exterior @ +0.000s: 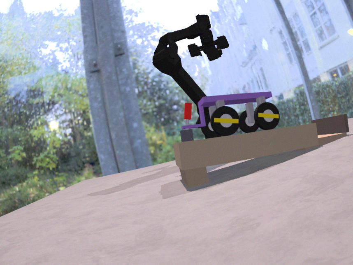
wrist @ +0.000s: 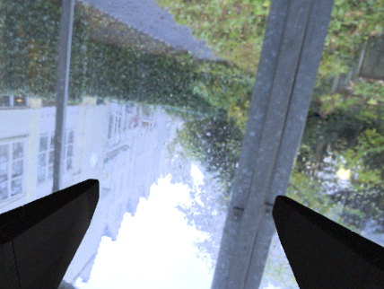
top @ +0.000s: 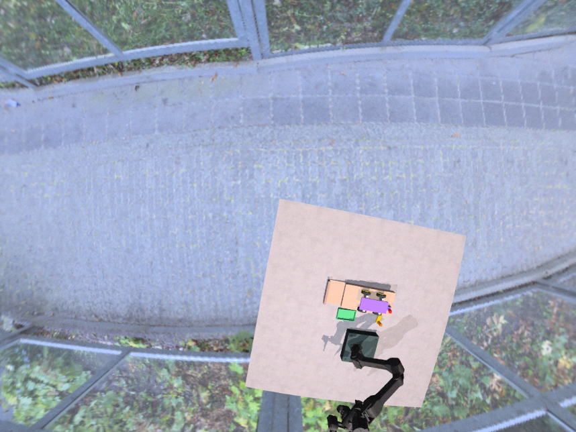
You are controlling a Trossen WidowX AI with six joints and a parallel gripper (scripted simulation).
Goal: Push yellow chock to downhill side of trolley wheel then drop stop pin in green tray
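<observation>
While the tan ramp (top: 350, 298) (exterior: 247, 145) sloped across the bench (top: 302, 251) (exterior: 170, 222), the purple trolley (top: 373, 305) (exterior: 236, 97) stood on it, wheels yellow-barred; the open end effector (top: 338, 416) (exterior: 208, 46) (wrist: 188, 197) hung at seven o'clock, green tray (top: 346, 314) at eight, chock (top: 378, 319) at five, red-headed pin (top: 389, 310) (exterior: 187, 111) upright.

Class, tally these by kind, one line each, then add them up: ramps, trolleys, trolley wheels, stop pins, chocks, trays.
Ramp: 1
Trolley: 1
Wheels: 4
Stop pin: 1
Chock: 1
Tray: 1
Total: 9
</observation>
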